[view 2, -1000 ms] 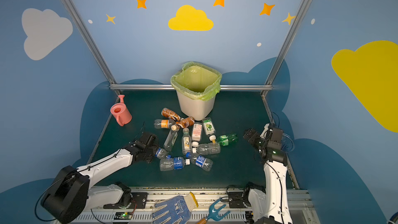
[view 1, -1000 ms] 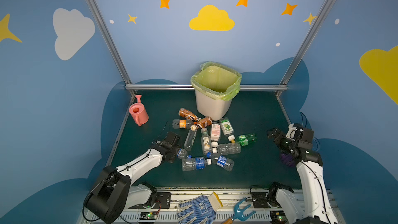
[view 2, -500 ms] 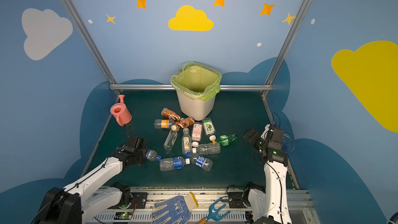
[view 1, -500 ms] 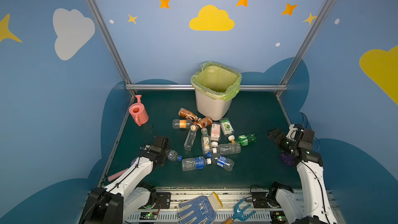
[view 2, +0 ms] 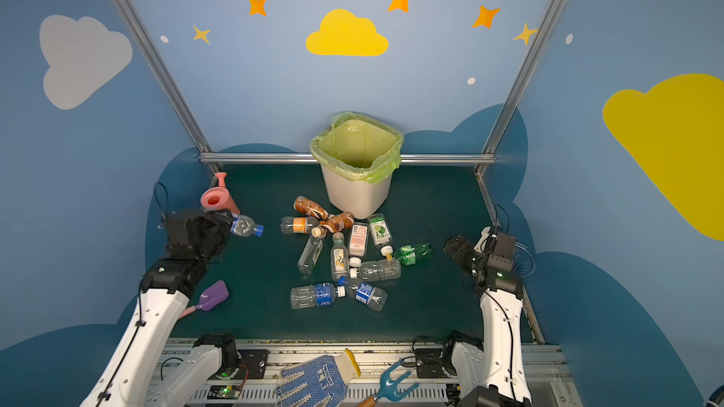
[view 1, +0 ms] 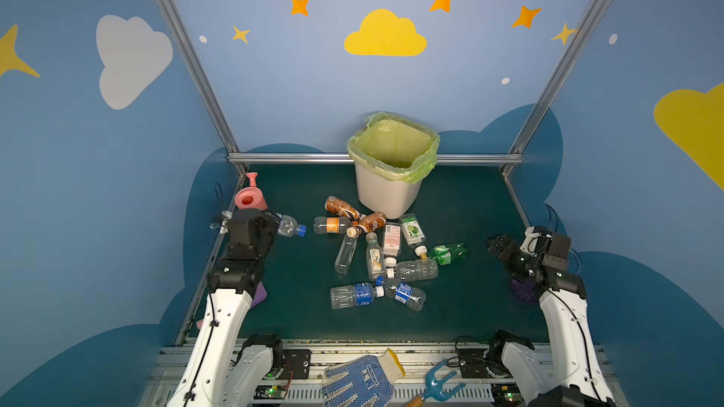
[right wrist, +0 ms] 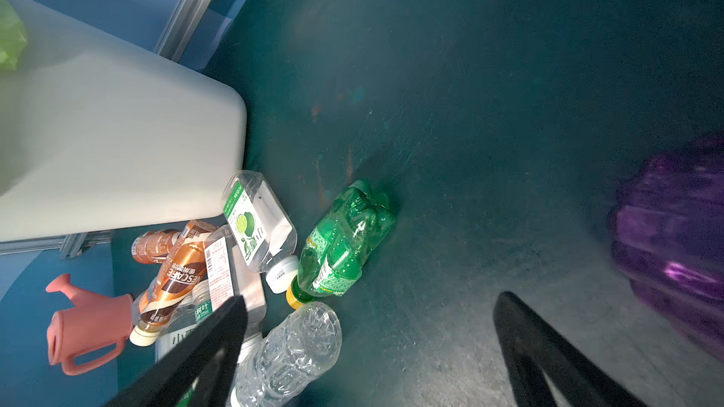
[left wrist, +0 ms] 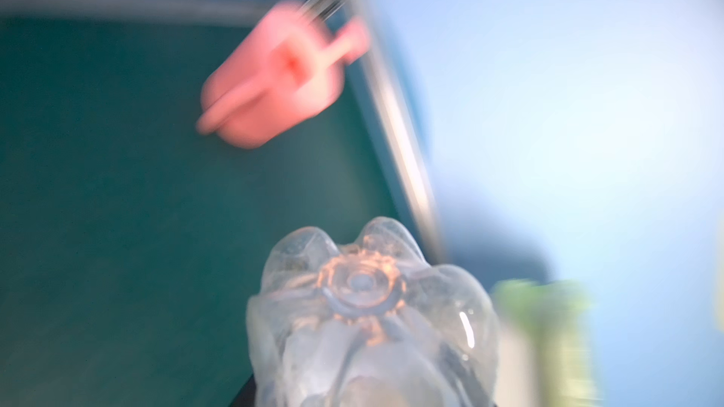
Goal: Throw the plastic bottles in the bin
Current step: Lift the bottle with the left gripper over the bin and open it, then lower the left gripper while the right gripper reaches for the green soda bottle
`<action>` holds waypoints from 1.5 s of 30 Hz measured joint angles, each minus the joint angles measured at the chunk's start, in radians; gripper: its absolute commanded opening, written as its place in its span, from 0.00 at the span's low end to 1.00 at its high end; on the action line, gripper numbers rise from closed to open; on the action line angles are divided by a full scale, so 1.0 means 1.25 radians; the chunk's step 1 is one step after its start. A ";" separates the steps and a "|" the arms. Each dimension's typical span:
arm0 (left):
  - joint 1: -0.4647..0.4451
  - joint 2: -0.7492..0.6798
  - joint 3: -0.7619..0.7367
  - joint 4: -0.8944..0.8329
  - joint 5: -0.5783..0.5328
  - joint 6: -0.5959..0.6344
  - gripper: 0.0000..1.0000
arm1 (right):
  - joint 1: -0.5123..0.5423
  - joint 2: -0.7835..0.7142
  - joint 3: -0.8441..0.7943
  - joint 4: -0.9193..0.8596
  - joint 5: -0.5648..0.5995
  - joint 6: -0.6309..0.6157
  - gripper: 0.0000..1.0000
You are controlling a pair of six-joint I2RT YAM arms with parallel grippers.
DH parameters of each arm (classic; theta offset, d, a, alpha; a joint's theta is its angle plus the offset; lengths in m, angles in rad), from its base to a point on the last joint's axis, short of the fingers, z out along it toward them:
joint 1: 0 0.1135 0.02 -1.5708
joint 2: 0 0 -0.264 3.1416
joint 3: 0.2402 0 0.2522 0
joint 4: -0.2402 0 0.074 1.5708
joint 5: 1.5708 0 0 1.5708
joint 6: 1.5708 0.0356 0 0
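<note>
My left gripper (view 1: 273, 224) is shut on a clear plastic bottle (view 1: 289, 225) with a blue cap, held in the air at the left of the table beside the pink watering can. In the blurred left wrist view the bottle's ribbed base (left wrist: 364, 299) fills the space between the jaws. Several more plastic bottles (view 1: 376, 256) lie in a heap on the green table in front of the bin (view 1: 386, 193), an off-white basket with a light-green bag. My right gripper (view 1: 498, 246) hovers open at the right, apart from the green bottle (right wrist: 344, 244); its fingers (right wrist: 219, 338) hold nothing.
The pink watering can (view 1: 250, 197) stands at the back left just behind my left gripper. A purple scoop (view 2: 213, 295) lies under the left arm. A purple object (right wrist: 674, 229) sits by the right arm. A dotted glove (view 1: 360, 381) and blue hand rake (view 1: 438, 385) lie on the front rail.
My left gripper has drawn back from the heap with the blue-capped bottle and raised it up and leftward, next to the watering can. The right arm has stayed still.
</note>
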 measured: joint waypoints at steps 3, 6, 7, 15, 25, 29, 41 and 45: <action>0.012 0.107 0.220 0.058 0.037 0.056 0.47 | -0.002 -0.004 0.000 0.000 -0.003 0.000 0.98; -0.013 0.231 0.407 0.131 0.081 0.095 0.47 | -0.005 -0.020 0.000 0.000 -0.007 0.001 0.98; -0.041 0.278 0.467 0.145 0.085 0.116 0.48 | -0.007 -0.028 0.000 0.000 -0.008 0.001 0.98; -0.309 0.811 1.073 0.018 0.162 0.273 0.82 | -0.009 -0.039 -0.001 0.012 -0.043 0.013 0.98; -0.391 0.904 1.375 -0.165 0.081 0.463 1.00 | -0.011 -0.050 -0.001 0.001 -0.054 0.016 0.98; -0.383 0.732 1.202 -0.103 0.060 0.490 1.00 | -0.013 -0.060 -0.005 -0.007 -0.053 0.025 0.98; -0.340 0.447 0.580 0.053 0.031 0.502 1.00 | 0.044 0.002 -0.101 0.016 -0.096 0.121 0.98; -0.272 0.335 0.367 0.064 0.029 0.480 1.00 | 0.126 0.044 -0.122 0.062 -0.089 0.176 0.98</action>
